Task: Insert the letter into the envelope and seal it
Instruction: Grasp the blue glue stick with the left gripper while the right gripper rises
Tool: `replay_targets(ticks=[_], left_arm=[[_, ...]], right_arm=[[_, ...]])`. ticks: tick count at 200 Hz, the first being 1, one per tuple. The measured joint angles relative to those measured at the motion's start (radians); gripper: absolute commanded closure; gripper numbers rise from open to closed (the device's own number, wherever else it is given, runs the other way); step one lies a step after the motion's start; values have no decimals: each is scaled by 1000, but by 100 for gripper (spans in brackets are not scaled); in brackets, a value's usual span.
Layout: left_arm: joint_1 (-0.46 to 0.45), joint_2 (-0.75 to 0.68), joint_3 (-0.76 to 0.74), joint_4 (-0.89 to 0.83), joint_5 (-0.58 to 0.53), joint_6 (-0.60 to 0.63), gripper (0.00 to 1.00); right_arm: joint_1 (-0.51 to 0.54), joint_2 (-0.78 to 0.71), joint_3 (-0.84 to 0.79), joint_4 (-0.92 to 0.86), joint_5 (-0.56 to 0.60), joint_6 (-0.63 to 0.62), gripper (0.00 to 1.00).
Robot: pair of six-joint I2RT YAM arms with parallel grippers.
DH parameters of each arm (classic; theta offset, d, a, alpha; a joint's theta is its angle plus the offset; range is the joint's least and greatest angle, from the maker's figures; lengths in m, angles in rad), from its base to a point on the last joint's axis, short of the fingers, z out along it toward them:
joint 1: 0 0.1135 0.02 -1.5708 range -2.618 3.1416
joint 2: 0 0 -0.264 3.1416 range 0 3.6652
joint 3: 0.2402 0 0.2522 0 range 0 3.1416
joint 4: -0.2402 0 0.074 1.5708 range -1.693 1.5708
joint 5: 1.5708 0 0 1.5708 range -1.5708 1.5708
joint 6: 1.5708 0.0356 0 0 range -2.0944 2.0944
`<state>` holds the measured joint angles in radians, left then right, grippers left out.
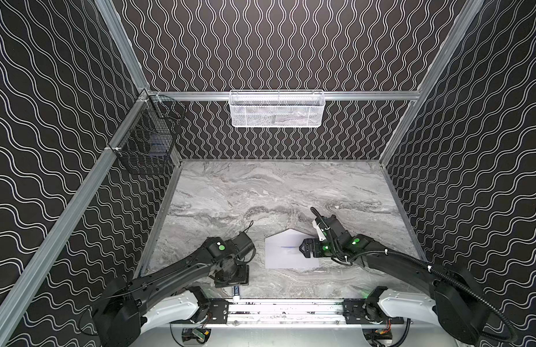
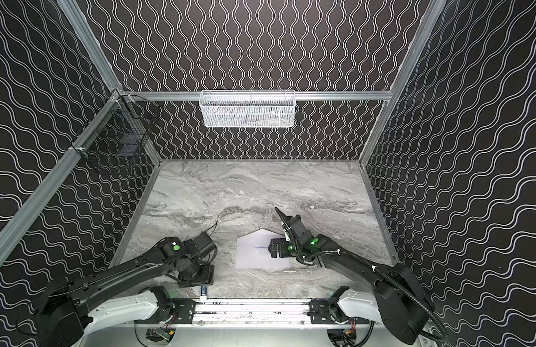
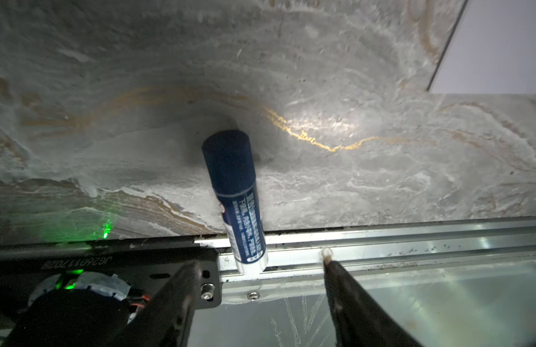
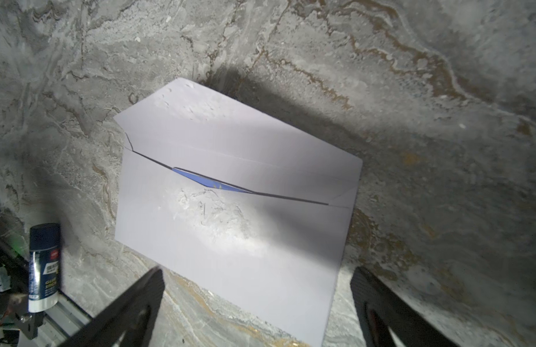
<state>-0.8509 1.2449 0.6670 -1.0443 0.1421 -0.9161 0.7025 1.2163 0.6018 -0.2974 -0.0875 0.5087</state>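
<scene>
Right gripper has its jaws spread wide with nothing between them. In both top views it sits over the right half of the envelope, near the mouth; whether a fingertip touches the paper cannot be told.

The envelope lies flat on the table, front and centre between the two arms. Its pointed flap is open and points toward the back wall. The letter is inside — only a thin blue sliver shows at the middle of the mouth. Whitish smears mark the flap near its tip and the body just below the mouth.

Left gripper is over the table's front edge, well to the left of the envelope, jaws apart and empty. A glue stick lies beneath it, capped, with the navy cap on the table and the white end out over the metal rail. Seen from the wrist, the stick runs between the lines of the two fingers — neither appears to touch it.
</scene>
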Motion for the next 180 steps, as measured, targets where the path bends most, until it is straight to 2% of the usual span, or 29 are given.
replay_targets(ticks=[17, 90, 121, 151, 180], left_arm=[[-6, 17, -32, 17, 23, -5, 29], [-48, 85, -121, 137, 82, -29, 46], [-49, 91, -140, 161, 79, -29, 54], [-50, 85, -157, 172, 78, -29, 68], [-53, 55, -164, 176, 75, -29, 74]], right_arm=[[0, 2, 0, 9, -3, -1, 0], [0, 19, 15, 19, -7, -4, 0], [-2, 20, 19, 19, -11, -3, 0], [-2, 20, 23, 19, -15, 0, 0], [-1, 12, 26, 16, -26, 2, 0]])
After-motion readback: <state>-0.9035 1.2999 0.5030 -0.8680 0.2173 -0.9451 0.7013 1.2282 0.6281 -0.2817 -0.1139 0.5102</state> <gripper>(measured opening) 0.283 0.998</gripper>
